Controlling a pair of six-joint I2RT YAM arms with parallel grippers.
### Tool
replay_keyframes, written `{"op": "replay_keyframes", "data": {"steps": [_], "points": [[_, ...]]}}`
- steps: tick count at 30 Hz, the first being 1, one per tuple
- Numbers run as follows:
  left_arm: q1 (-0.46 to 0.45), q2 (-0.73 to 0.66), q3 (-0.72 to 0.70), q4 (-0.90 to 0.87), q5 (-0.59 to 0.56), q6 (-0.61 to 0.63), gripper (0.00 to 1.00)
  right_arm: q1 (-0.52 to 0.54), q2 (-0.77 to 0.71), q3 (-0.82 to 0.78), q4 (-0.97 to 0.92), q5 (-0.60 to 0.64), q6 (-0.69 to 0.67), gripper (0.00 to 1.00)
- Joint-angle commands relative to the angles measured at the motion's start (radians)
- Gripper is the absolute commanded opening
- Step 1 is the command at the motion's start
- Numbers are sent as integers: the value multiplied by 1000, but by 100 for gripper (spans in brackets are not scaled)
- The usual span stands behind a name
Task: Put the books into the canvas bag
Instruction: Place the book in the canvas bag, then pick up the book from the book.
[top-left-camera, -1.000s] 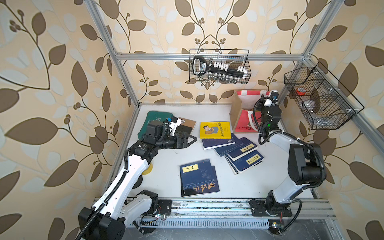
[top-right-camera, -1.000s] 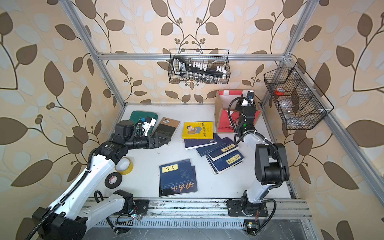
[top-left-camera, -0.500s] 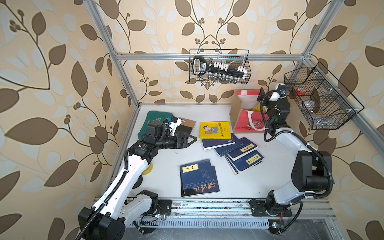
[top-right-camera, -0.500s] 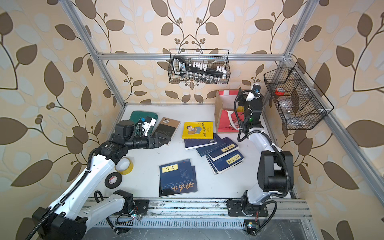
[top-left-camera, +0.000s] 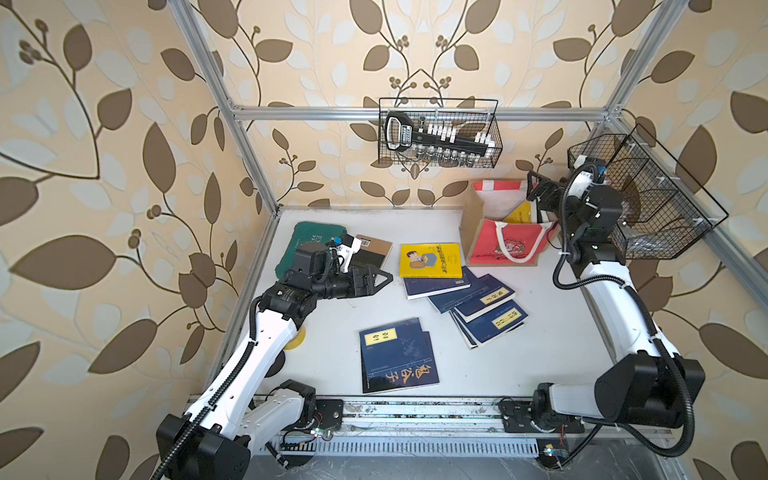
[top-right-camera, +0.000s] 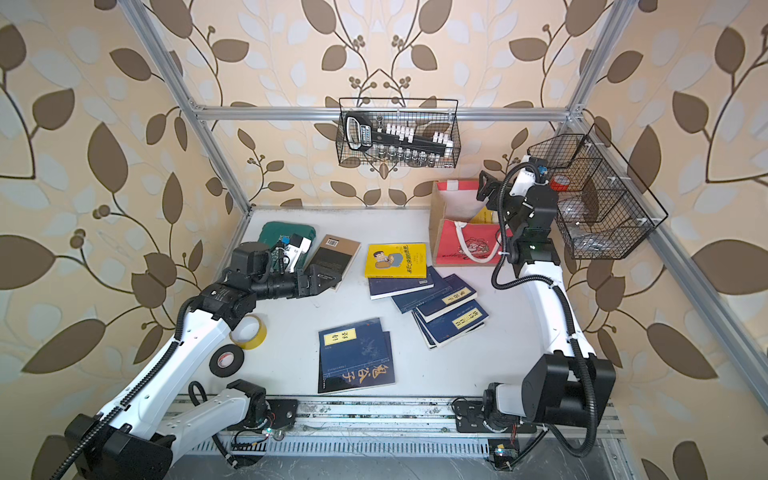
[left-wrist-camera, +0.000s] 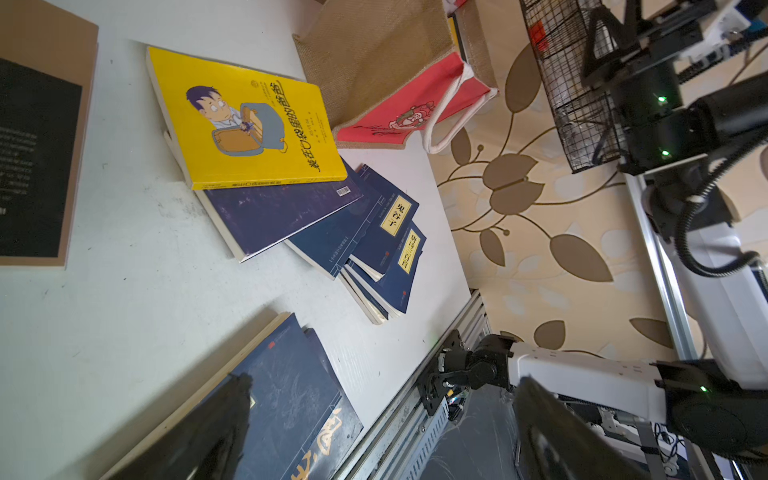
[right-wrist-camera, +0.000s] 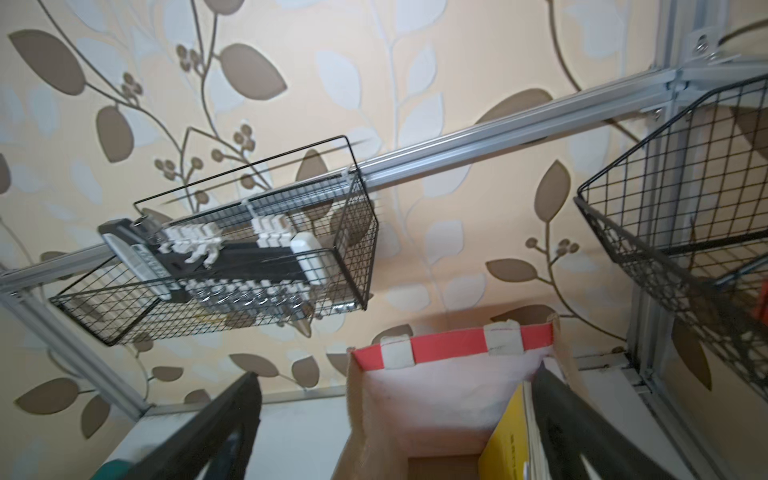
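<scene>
The canvas bag (top-left-camera: 503, 249) stands open at the back right, with a yellow book (top-left-camera: 519, 214) leaning inside against its white lining. My right gripper (top-left-camera: 538, 194) hangs open above the bag's mouth and holds nothing; the right wrist view shows the book (right-wrist-camera: 505, 440) beside one finger. On the table lie a yellow cartoon book (top-left-camera: 430, 260), a fanned pile of navy books (top-left-camera: 478, 307), navy books (top-left-camera: 397, 355) near the front and a dark brown-edged book (top-left-camera: 372, 253). My left gripper (top-left-camera: 384, 277) hovers open left of the yellow cartoon book, empty.
A green tool case (top-left-camera: 309, 241) lies at the back left behind my left wrist. Black wire baskets hang on the back wall (top-left-camera: 438, 133) and the right wall (top-left-camera: 648, 195). A yellow tape roll (top-right-camera: 249, 330) and a black one (top-right-camera: 226, 359) sit by the left arm.
My right gripper has opened and risen out of the bag, moving back and to the right; the yellow book stays in the bag. The left arm has not moved.
</scene>
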Motion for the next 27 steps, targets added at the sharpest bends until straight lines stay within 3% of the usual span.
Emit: {"op": "replay_keyframes", "data": {"steps": [1,9,17,23,27], "points": [[6,1,-51,26,-57,-57,99,78,-86,-101,-112,-105,73,98],[7,15,-117,-27,-188,-120,99,483,-186,-296,-246,8,39,98],[8,14,-212,-36,-256,-198,99,742,-150,-454,-256,48,95,98],[6,82,-231,102,-175,-208,99,760,-22,-469,-226,47,110,98],[6,170,-194,205,-139,-204,99,706,75,-444,-186,47,129,98]]}}
